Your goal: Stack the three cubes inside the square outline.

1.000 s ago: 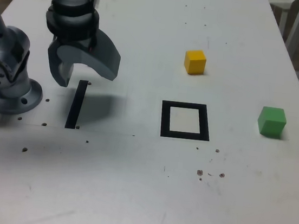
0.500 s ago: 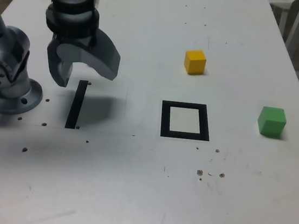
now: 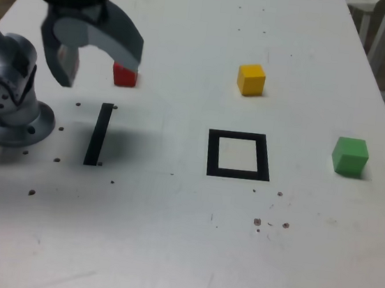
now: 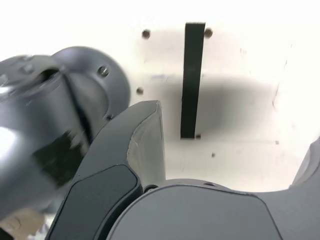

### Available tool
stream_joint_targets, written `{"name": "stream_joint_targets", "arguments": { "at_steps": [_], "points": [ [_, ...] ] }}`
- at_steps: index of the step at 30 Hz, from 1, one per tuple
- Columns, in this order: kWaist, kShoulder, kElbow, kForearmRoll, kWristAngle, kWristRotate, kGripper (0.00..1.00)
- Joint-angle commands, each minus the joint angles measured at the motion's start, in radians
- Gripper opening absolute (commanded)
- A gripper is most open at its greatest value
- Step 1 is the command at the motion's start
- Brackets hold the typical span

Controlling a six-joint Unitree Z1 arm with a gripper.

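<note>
Your gripper [image 3: 94,62] hangs wide open and empty, upper left of the ext. view. Red cube [image 3: 124,74] sits partly behind one finger, yellow cube [image 3: 251,79] upper centre, green cube [image 3: 350,155] at right, square outline [image 3: 238,154] mid-frame, unfilled. Drop straight down and you'd likely land near the black strip, in front of red.

The single grey arm reaches in from the exterior view's upper left above its rounded base [image 3: 11,104], its gripper [image 3: 96,62] pointing downward with both curved jaws spread wide apart and nothing held between them.
</note>
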Motion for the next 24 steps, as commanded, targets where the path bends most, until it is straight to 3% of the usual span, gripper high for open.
{"name": "stream_joint_targets", "arguments": {
  "at_steps": [1, 9, 24],
  "points": [
    [0.001, -0.008, -0.035, 0.041, -0.004, 0.001, 1.00],
    [0.055, -0.010, -0.083, 0.077, 0.024, 0.038, 1.00],
    [0.405, 0.079, -0.142, 0.059, 0.107, 0.299, 0.99]
  ]
}}
